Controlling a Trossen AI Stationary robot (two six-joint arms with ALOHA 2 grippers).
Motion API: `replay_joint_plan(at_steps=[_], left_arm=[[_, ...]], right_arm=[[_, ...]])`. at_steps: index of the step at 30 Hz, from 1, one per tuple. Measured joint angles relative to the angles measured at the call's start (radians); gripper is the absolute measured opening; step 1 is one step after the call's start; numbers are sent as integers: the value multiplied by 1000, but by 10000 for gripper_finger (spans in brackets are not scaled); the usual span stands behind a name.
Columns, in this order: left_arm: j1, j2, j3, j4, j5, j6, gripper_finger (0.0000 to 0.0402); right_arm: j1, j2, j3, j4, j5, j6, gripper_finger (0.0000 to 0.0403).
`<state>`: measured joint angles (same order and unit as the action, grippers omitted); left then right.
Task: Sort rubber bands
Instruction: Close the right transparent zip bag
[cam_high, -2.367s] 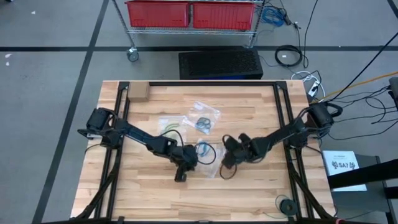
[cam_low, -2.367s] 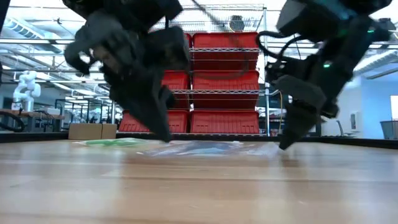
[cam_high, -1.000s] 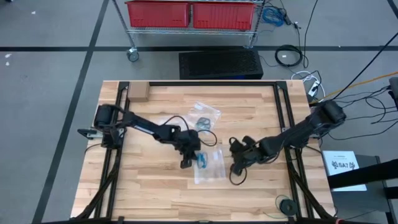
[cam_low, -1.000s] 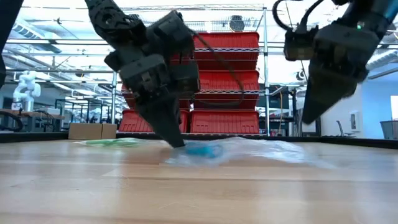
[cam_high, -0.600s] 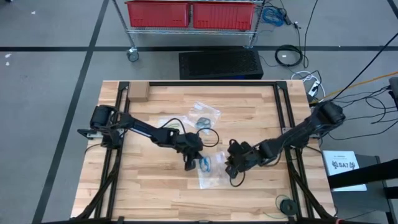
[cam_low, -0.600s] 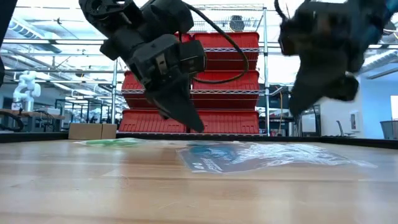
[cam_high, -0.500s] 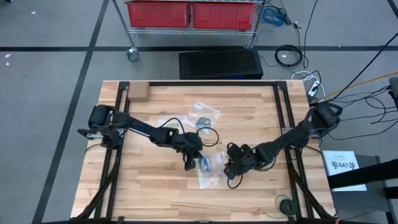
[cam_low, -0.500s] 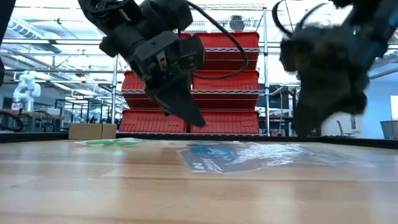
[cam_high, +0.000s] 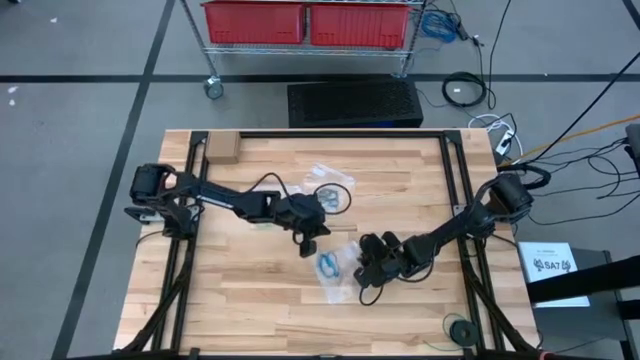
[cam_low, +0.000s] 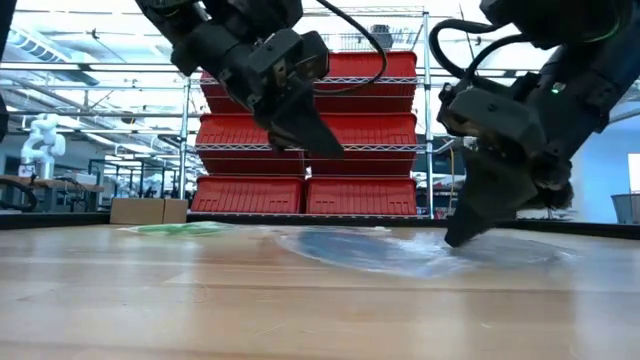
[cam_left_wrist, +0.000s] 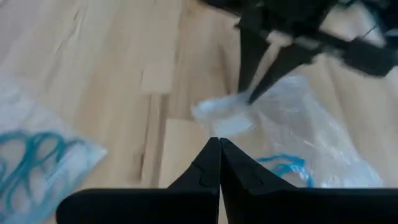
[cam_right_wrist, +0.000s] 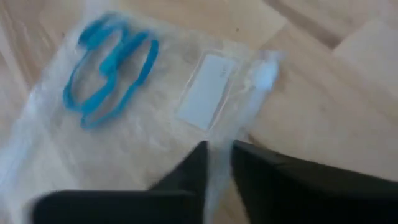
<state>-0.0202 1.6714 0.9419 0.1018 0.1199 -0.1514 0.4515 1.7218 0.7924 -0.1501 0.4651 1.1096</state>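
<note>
A clear plastic bag (cam_high: 336, 268) lies flat on the wood table (cam_high: 240, 310) with bright blue rubber bands (cam_right_wrist: 111, 59) and a white label (cam_right_wrist: 205, 90) inside. My right gripper (cam_high: 359, 273) is low at the bag's right end, its fingertips (cam_low: 455, 237) on the plastic and closing on it. My left gripper (cam_high: 309, 246) hangs shut above the table, just beyond the bag's far-left corner, holding nothing; its tip (cam_low: 333, 150) is well clear in the low view. Teal rubber bands (cam_left_wrist: 28, 169) lie in another bag. My right gripper has the bag's edge (cam_right_wrist: 219, 163) between its two fingers, on the end nearest the white label and away from the blue bands. The fingers slant down from the table's right. One layer or several, I cannot tell. The bag stays lying on the table.
Two more clear bags lie farther back, one near the far middle (cam_high: 328, 185) and one with green bands (cam_high: 266, 205). A small cardboard box (cam_high: 222, 148) sits at the far left corner. Black frame rails (cam_high: 458, 200) run along both sides, and a tape roll (cam_high: 460, 328) lies at the near right.
My left gripper has lifted off the bag and drawn back toward the far side, still shut. My right gripper has come down and toward the table's left onto the bag's right end. The bag still lies spread flat.
</note>
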Motion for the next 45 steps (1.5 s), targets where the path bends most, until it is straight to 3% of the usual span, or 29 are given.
replay_joint_plan(at_steps=[2,8,12,15,20,30,38,45], left_arm=[[11,-1,-17,59,43,1,4],[47,-1,-179,381,174,-92,4],[53,0,-308,696,238,-196,4],[47,0,-360,807,245,-258,4],[13,0,-360,824,245,-258,29],[-42,0,-351,833,241,-205,134],[-25,-9,-350,833,236,-199,141],[-31,-29,-352,830,216,-75,141]], right_arm=[[0,-6,1,-2,36,-59,12],[9,-9,57,-53,88,-190,6],[24,-9,150,-193,145,-240,2],[37,-10,237,-308,191,-274,1],[49,-11,351,-371,224,-356,1],[50,-11,420,-380,245,-435,0],[73,-14,428,-390,242,-434,0],[101,-44,429,-431,244,-384,0]])
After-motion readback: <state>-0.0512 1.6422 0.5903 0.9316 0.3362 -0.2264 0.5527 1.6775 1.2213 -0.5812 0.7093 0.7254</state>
